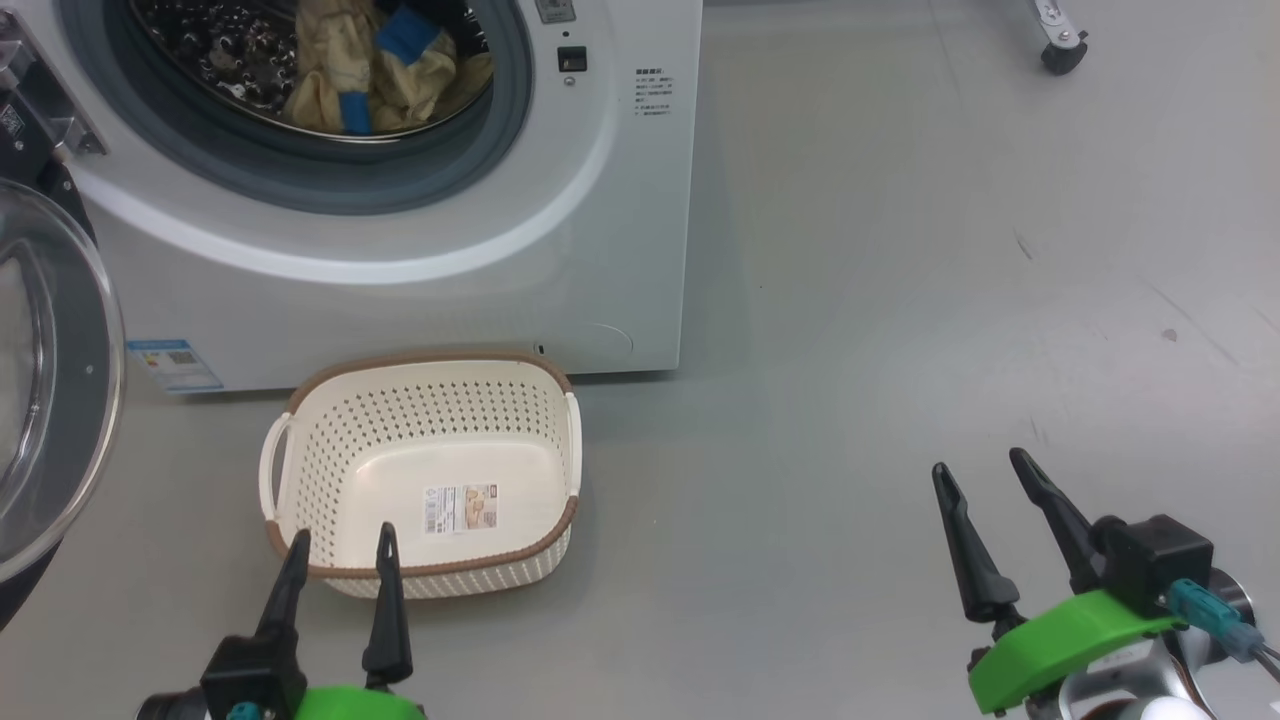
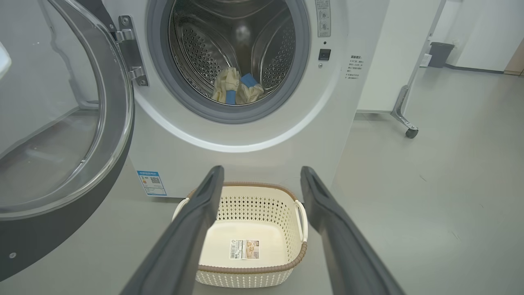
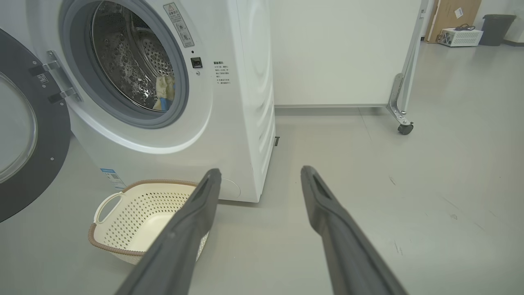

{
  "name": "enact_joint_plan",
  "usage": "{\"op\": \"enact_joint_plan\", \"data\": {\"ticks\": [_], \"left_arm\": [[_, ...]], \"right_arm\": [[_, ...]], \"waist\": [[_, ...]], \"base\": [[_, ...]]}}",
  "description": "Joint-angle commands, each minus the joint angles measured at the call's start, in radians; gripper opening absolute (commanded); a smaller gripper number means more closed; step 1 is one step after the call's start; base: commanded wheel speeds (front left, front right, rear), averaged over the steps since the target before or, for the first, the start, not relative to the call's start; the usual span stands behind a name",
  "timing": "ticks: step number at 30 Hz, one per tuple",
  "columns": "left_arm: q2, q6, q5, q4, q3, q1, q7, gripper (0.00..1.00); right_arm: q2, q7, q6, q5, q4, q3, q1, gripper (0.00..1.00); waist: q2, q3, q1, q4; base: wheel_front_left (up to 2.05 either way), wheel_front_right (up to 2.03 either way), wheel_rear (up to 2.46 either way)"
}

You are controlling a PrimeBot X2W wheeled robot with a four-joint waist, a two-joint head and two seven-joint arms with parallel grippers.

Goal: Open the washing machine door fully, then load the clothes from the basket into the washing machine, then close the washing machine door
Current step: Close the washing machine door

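Lab-like test room: bare grey floor point(image 3: 409, 184), wheeled white partition point(image 3: 335, 53), freestanding washing machine point(image 3: 245, 102), bin point(image 3: 497, 28).

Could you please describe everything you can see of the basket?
The basket is small, rectangular, cream plastic with perforated walls, a brown rim and two white side handles. It stands upright and empty on the grey floor just in front of the washing machine, a label sticker on its bottom. The open left gripper hangs by its near rim, apparently not touching.
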Motion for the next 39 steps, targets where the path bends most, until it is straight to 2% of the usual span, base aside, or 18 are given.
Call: {"op": "enact_joint_plan", "data": {"ticks": [1, 13, 23, 30, 39], "left_arm": [[0.020, 0.078, 0.011, -0.031, 0.037, -0.054, -0.009, 1.00], [0.020, 0.074, 0.010, -0.024, 0.033, -0.057, -0.012, 1.00], [0.016, 0.070, 0.011, -0.024, 0.020, -0.056, -0.012, 1.00], [0.011, 0.077, 0.011, -0.035, 0.024, -0.051, -0.013, 1.00], [-0.002, 0.077, 0.014, -0.048, 0.019, -0.047, -0.014, 1.00]], "right_arm": [[-0.008, -0.006, 0.004, 0.003, -0.035, 0.015, -0.034, 1.00], [-0.008, -0.011, 0.004, 0.006, -0.028, 0.009, -0.030, 1.00], [-0.008, -0.009, 0.004, 0.004, -0.032, 0.001, -0.016, 1.00], [-0.008, -0.005, 0.004, 0.005, -0.036, 0.005, -0.010, 1.00], [-0.008, 0.001, 0.004, 0.010, -0.046, 0.020, -0.003, 1.00]], "waist": [[0.0000, 0.001, 0.0001, 0.001], [0.0000, -0.008, 0.0001, 0.016], [0.0000, -0.020, 0.0001, 0.056], [0.0000, -0.031, 0.0001, 0.114], [0.0000, -0.033, 0.0001, 0.241]], "base": [[-0.14, 0.14, 0.00], [0.00, 0.00, 0.00], [0.00, 0.00, 0.00], [0.00, 0.00, 0.00], [0.00, 0.00, 0.00]]}}
